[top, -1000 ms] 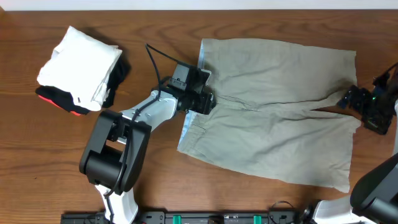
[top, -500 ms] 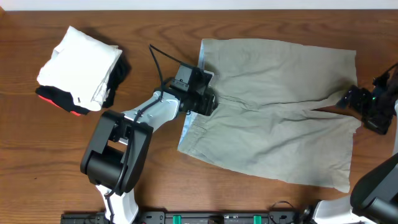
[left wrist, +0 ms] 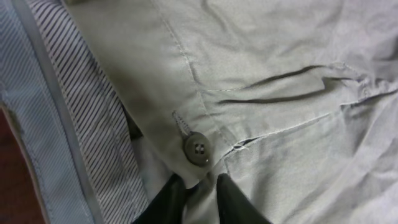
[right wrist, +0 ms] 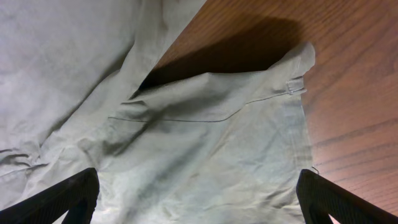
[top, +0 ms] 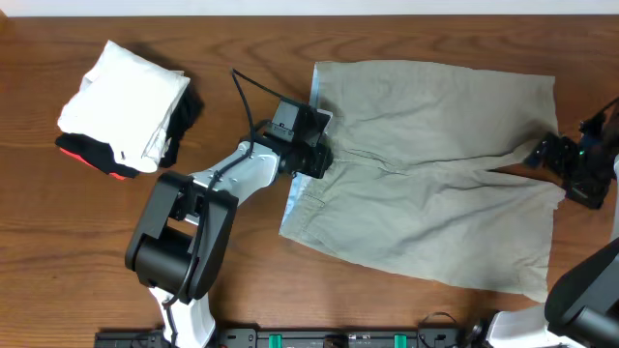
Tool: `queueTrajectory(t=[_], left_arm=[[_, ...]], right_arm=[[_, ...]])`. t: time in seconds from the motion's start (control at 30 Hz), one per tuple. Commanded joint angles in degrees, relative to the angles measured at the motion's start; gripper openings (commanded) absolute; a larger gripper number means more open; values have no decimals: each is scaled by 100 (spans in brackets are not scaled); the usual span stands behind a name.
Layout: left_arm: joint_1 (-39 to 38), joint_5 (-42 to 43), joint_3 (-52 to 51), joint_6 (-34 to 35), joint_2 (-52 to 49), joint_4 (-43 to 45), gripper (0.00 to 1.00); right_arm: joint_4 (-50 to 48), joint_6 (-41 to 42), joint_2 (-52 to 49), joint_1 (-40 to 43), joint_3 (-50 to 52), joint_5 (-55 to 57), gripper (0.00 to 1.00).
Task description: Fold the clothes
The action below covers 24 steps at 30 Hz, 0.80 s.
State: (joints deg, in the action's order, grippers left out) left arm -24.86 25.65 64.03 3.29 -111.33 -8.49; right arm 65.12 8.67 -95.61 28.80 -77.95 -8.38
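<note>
Left gripper (left wrist: 198,186) sits at the waist of the trousers (top: 435,174), its 2 dark fingers (left wrist: 171,199) drawn almost together with a narrow fold of khaki cloth pinched between them, just below the button (left wrist: 197,149). Beside the button the waistband lies turned back, showing its striped lining (left wrist: 81,118).

Across the cloth, the right gripper (right wrist: 198,177) hovers over the leg ends with its jaws spread wide and nothing between them; the wrist view shows a hem corner lying on the wood under it. The trousers lie flat and spread out on the table (top: 242,39), waist toward the left arm, legs toward the right. Well apart at the far left sits a white folded garment (top: 126,92) on top of black and red garments (top: 97,159).

The bite looks thin and close to the edge. It may catch only the top flap by the fly, so a lift would likely peel that layer open instead of carrying the whole waist. The cloth could also slip out under its own weight. With the right jaws not yet gripping, a pull from 1 side alone would probably drag and bunch the fabric, leaving a crooked fold.
</note>
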Motion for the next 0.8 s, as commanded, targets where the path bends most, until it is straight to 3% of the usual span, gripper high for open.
queueTrajectory(t=[0.0, 0.37, 0.47, 0.77], left_arm=[[-20, 72, 127, -20, 22, 24, 14], [-24, 70, 70, -22, 15, -153, 16], [-24, 70, 59, -22, 15, -179, 27], [-24, 70, -4, -22, 9, -195, 28]], right_arm=[[4, -61, 11, 28, -90, -44, 99], [4, -61, 13, 28, -90, -44, 99], [4, -61, 11, 28, -90, -44, 99], [4, -61, 13, 28, -90, -44, 99]])
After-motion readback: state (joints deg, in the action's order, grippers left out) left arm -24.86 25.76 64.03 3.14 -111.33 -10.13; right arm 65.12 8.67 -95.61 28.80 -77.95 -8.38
